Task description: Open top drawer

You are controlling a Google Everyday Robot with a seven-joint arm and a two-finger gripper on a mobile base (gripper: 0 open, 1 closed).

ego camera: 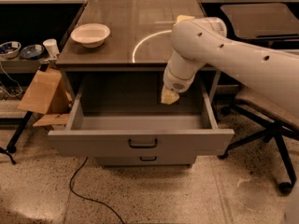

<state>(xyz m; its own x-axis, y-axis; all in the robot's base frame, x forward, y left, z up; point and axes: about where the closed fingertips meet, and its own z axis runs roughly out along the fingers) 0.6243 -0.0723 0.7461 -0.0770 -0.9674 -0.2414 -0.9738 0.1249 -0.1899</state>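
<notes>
The top drawer (93,144) stands pulled far out from under the table (117,27), its plain grey inside showing and its black bar handle (143,143) facing front. The claw (169,96) hangs over the drawer's rear right part; whether it is wide or narrow cannot be told. A white bowl (90,34) sits on the table

Gripper (169,96): over the top drawer (140,143), mostly in view.
Lower drawer (148,160): beneath the top drawer, largely hidden by its front.
</notes>
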